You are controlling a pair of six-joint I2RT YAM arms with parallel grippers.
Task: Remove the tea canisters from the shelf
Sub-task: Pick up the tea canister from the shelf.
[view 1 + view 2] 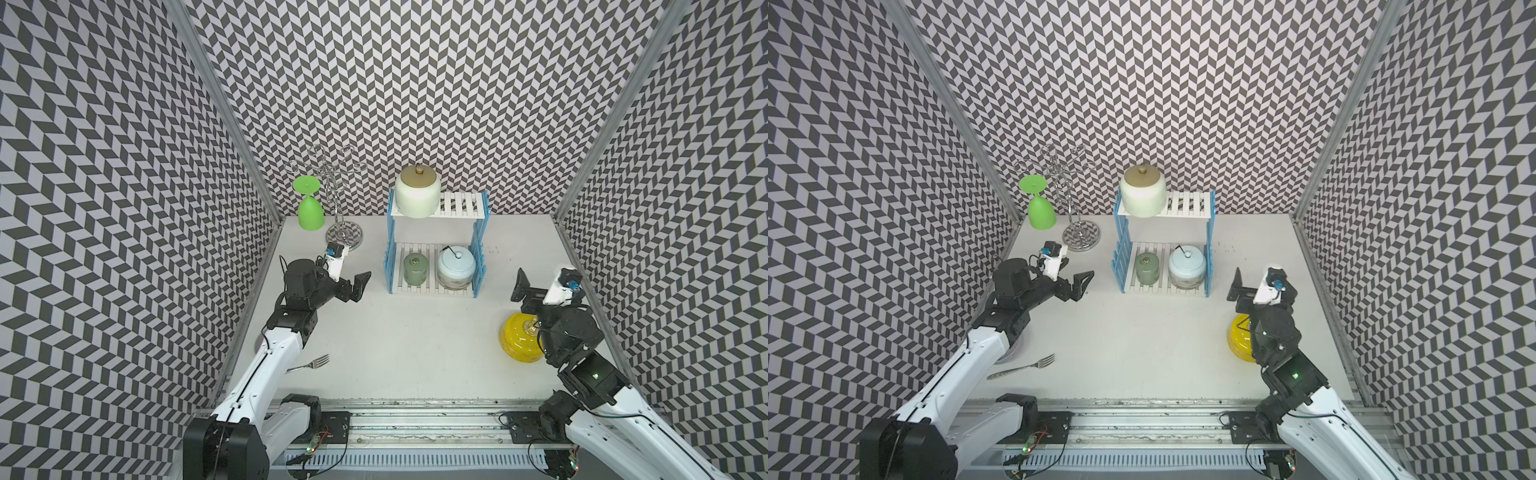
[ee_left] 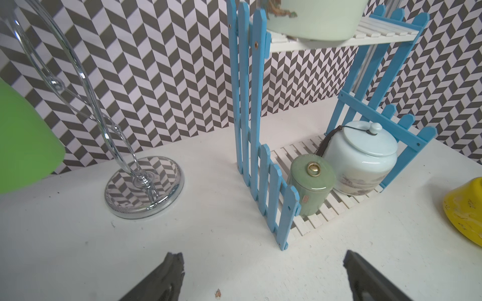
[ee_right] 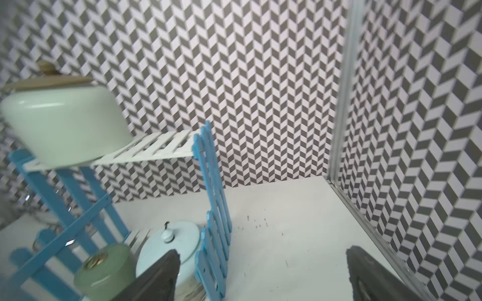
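gaping wide, left gripper [image 2: 262, 260] and right gripper [image 3: 263, 254] are noted empty. yellow canister [image 1: 517, 345] is set on table [image 1: 415, 332]; cream canister [image 1: 417, 195], green canister [image 1: 415, 270], blue canister [image 1: 456, 268] are seen on shelf [image 1: 459, 205].

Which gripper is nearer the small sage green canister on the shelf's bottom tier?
Left. The left gripper hangs open just outside the shelf's picket side, beside the sage green canister. The right gripper, also open, is beyond the opposite side, past the pale blue canister.
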